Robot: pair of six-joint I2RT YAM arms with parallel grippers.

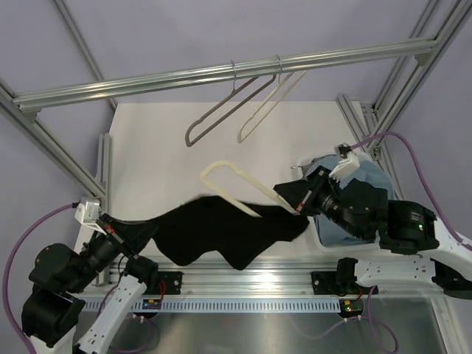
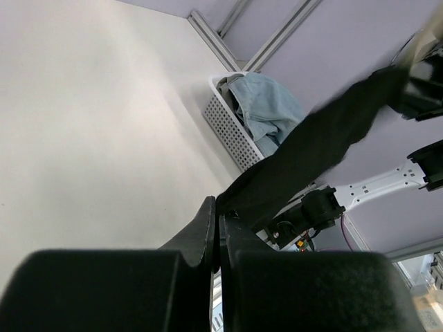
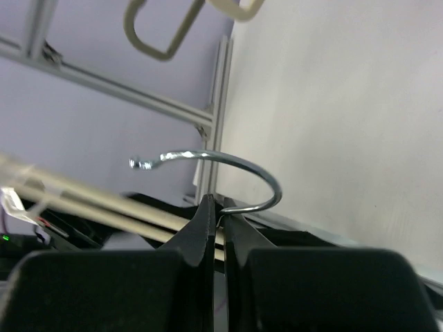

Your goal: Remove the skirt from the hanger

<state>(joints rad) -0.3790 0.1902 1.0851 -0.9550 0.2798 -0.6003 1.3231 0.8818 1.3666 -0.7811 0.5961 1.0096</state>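
Observation:
The skirt is in view. The grey-taupe hanger (image 1: 221, 112) hangs bare on the rail (image 1: 147, 80), far from both grippers. The plain black skirt (image 1: 221, 234) is stretched across the near table between the arms. My left gripper (image 1: 129, 230) (image 2: 218, 218) is shut on its left end, and the cloth (image 2: 311, 152) runs off taut toward the right arm. A pale cream hanger (image 1: 221, 171) sticks out of the garment's top edge. My right gripper (image 1: 296, 209) (image 3: 219, 207) is shut on the base of that hanger's wire hook (image 3: 266, 183).
A second cream hanger (image 1: 269, 103) hangs on the rail beside the grey-taupe one. A white perforated basket (image 2: 232, 128) holding light blue jeans (image 2: 266, 104) (image 1: 372, 177) stands at the right, partly under the right arm. Aluminium frame posts border the table.

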